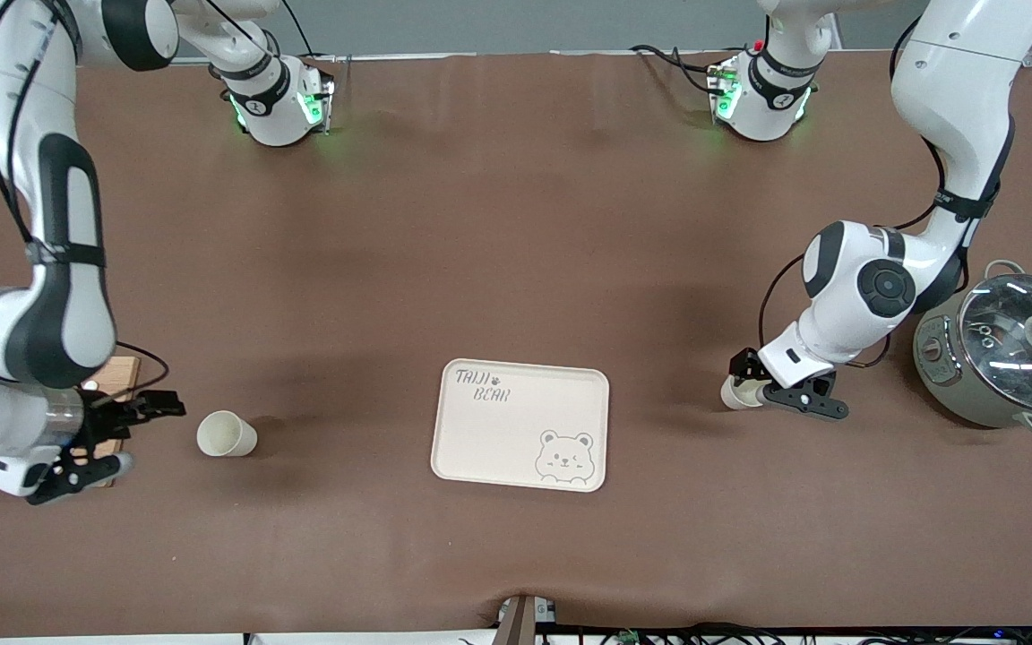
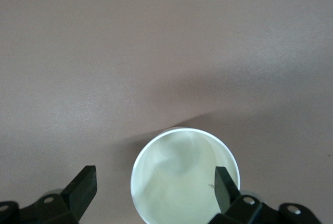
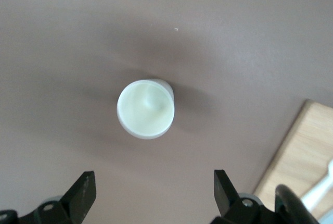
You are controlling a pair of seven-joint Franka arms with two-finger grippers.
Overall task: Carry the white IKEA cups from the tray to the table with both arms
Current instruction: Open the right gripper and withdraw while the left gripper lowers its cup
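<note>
Two white IKEA cups stand upright on the brown table, one on each side of the cream bear-printed tray [image 1: 520,425]. One cup [image 1: 227,434] stands toward the right arm's end. My right gripper [image 1: 149,434] is open beside it and clear of it. In the right wrist view this cup [image 3: 145,108] lies ahead of the open gripper [image 3: 153,191]. The other cup [image 1: 735,395] stands toward the left arm's end, under my open left gripper [image 1: 751,385]. In the left wrist view this cup [image 2: 177,182] sits between the fingers [image 2: 83,187], off centre, with one fingertip over its rim.
A grey pot with a glass lid [image 1: 1009,349] stands at the left arm's end of the table, close to the left arm's elbow. A wooden board [image 1: 117,372] lies under the right arm's wrist and also shows in the right wrist view [image 3: 302,156].
</note>
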